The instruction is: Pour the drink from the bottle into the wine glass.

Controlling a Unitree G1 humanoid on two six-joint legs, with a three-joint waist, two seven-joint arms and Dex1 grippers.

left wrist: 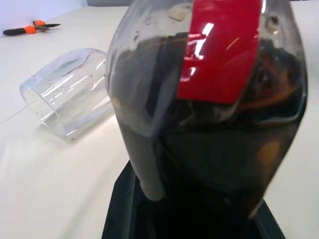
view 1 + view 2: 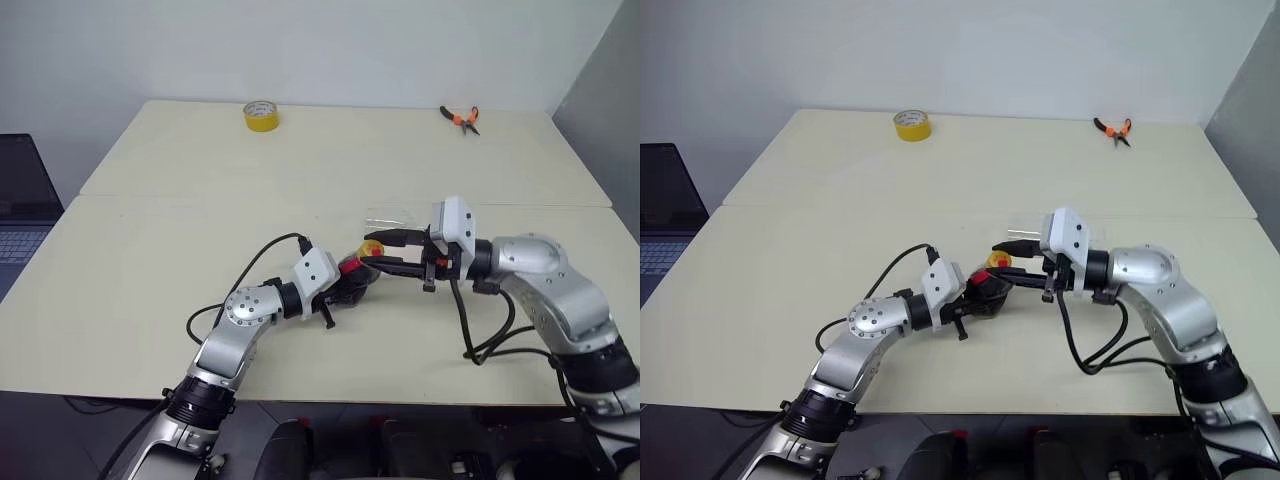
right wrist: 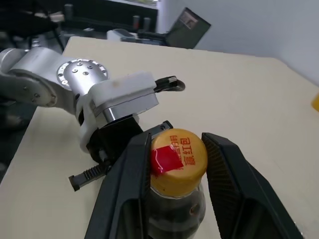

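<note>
The small clear bottle [image 2: 352,278] with a red label [image 1: 219,50] holds the dark drink [image 1: 209,149]. It hangs tilted just above the table's middle, with my left gripper [image 2: 348,288] shut around its body. From the right, my right gripper [image 3: 177,140] reaches in level, one black finger [image 3: 129,174] on each side of the yellow cap [image 3: 180,160], pressed against it. Just behind the bottle, the clear wine glass [image 2: 388,217] lies on its side on the table, and its open bowl [image 1: 70,94] shows in the left wrist view. Its stem and foot are hard to make out.
A yellow tape roll [image 2: 261,116] sits at the table's far edge. Orange-handled pliers [image 2: 461,118] lie at the far right. A dark laptop [image 2: 20,200] stands off the table's left side. A seam [image 2: 200,196] runs across the cream table.
</note>
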